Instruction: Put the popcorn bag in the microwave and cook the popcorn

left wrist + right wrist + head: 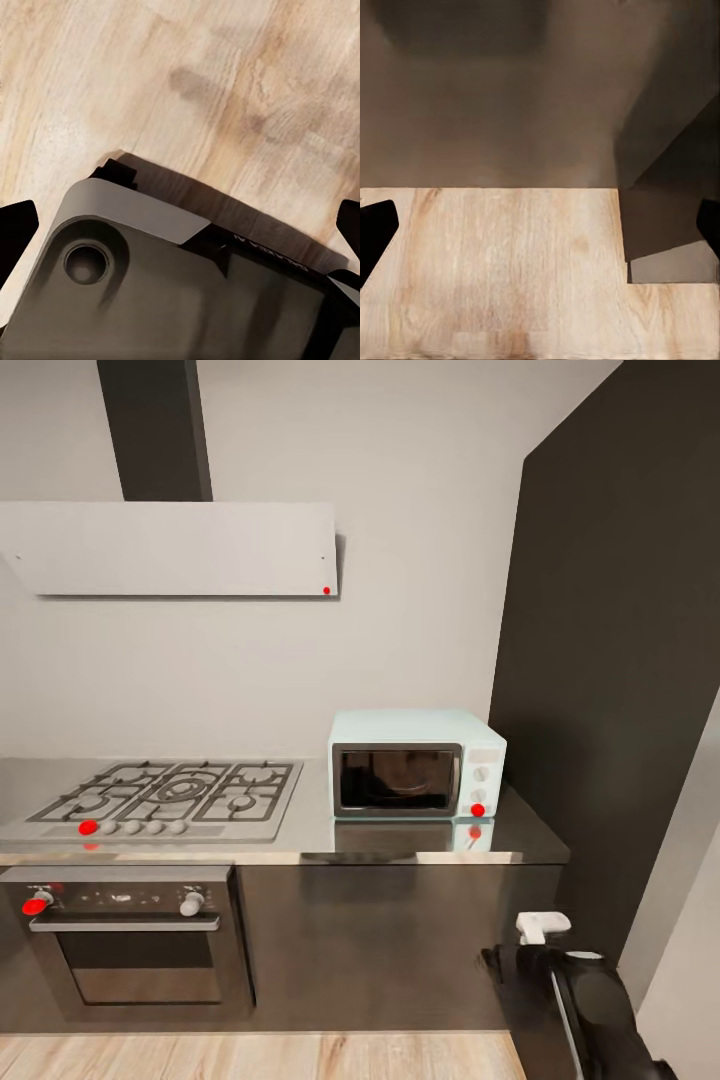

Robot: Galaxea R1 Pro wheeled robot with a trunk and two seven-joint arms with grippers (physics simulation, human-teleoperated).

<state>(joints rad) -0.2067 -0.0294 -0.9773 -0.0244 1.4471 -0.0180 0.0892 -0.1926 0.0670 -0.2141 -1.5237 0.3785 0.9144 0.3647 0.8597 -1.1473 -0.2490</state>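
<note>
The pale blue microwave (pixel 415 764) stands on the grey countertop (pixel 400 842) at its right end, its dark glass door closed and a red light by the knobs. The popcorn bag and the popcorn are out of view. My right arm (pixel 585 985) hangs low at the lower right, in front of the dark cabinets. In the right wrist view the right gripper (pixel 540 229) is open over the wooden floor beside the cabinet base. The left gripper (pixel 180 229) is open too, pointing down at my own grey base and the floor. Nothing sits between either pair of fingers.
A gas hob (pixel 175 795) lies on the countertop left of the microwave, with a steel built-in oven (pixel 130 940) below and a hood (pixel 170 545) above. A tall dark panel (pixel 620 660) closes the right side. Wooden floor (pixel 250 1055) runs along the cabinets.
</note>
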